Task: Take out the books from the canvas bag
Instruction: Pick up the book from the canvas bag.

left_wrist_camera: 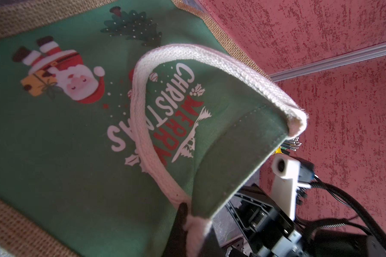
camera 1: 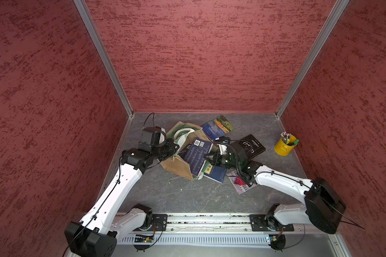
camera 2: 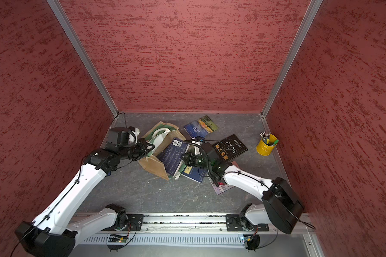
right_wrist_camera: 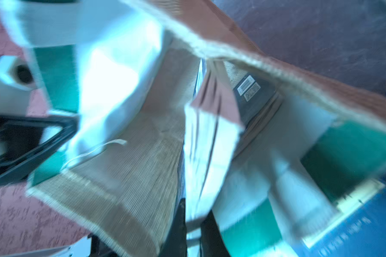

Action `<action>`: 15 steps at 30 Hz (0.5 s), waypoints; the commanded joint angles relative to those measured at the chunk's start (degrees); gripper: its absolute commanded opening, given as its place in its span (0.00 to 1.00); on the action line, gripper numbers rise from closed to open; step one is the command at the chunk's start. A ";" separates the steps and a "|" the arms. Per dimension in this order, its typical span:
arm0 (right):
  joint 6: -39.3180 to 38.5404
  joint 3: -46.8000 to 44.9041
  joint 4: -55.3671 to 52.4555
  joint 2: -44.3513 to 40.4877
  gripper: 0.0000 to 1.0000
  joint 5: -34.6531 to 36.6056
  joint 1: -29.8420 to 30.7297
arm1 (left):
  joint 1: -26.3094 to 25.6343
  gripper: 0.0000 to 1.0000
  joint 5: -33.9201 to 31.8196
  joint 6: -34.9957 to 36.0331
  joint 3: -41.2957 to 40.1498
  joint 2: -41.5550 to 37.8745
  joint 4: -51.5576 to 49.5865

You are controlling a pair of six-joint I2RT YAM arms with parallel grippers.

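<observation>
Left arm (camera 1: pixel 120 184), right arm (camera 1: pixel 281 184): white link shells, black joints, black cables clipped along links, green LED (camera 1: pixel 229 159) at right wrist.

I run this rig in a robot test cell, a lab enclosure. Red textured panels (camera 1: pixel 198 55) close the top, left and right of the frame, joined by aluminium profiles (camera 1: pixel 103 57). Along the lower edge, a metal rail (camera 1: pixel 207 220) carries the left arm (camera 1: pixel 120 184) and right arm (camera 1: pixel 281 183). Below it are an exposed circuit board (camera 1: pixel 143 239) and a slotted cable duct (camera 1: pixel 201 240). A grey marbled tabletop (camera 1: pixel 187 195) forms the floor.

book (camera 1: pixel 195 155) in bag (camera 1: pixel 176 165), cup (camera 1: pixel 283 148) right
</observation>
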 commanded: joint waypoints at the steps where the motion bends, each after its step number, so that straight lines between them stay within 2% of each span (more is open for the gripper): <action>1: -2.00 1.01 -6.68 -7.04 0.00 4.71 -0.26 | 0.22 0.00 -2.49 1.97 2.39 0.89 -0.77; 7: 1.74 -0.06 -11.21 -16.68 0.00 8.66 -4.05 | 1.94 0.00 -3.37 5.14 5.24 1.90 -4.10; 15: 4.09 0.20 -9.91 -18.99 0.00 5.68 -15.57 | 10.70 0.00 0.39 7.63 10.33 1.96 -8.72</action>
